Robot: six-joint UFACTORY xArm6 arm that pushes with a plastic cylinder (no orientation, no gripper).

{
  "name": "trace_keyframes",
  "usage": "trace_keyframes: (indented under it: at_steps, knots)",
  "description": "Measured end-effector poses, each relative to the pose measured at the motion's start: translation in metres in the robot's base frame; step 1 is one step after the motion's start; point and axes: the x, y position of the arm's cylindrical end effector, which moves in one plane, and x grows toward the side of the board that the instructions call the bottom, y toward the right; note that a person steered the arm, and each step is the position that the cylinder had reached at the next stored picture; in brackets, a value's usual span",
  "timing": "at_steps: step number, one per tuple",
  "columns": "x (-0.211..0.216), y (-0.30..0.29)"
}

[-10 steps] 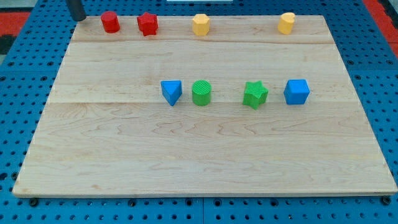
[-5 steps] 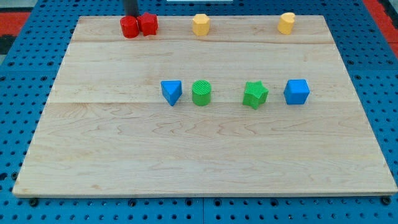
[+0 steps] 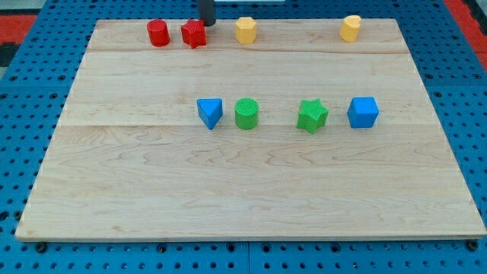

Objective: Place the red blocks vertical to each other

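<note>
A red cylinder (image 3: pixel 158 33) and a red star-shaped block (image 3: pixel 194 33) sit side by side near the board's top edge at the view's upper left, a small gap between them. My tip (image 3: pixel 207 22) is at the top edge, just to the upper right of the red star, close to it; contact cannot be told.
Two yellow blocks (image 3: pixel 246 30) (image 3: pixel 350 28) sit along the top edge. Across the middle lie a blue triangular block (image 3: pixel 210 113), a green cylinder (image 3: pixel 246 114), a green star (image 3: pixel 312 116) and a blue cube (image 3: pixel 363 113). The wooden board (image 3: pixel 243 190) rests on a blue pegboard.
My tip moved right along the top edge, from left of the red cylinder to right of the red star. The cylinder was pushed right; the star shifted slightly right.
</note>
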Motion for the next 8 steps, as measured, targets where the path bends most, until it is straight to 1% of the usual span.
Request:
trace_keyframes:
  at_steps: [1, 2, 3, 4, 5, 6, 7, 8]
  knots:
    - [0.03, 0.005]
    - [0.028, -0.03]
    - [0.046, -0.019]
    - [0.075, -0.014]
    - [0.076, -0.022]
    - [0.069, -0.056]
    - [0.073, -0.062]
    - [0.129, 0.004]
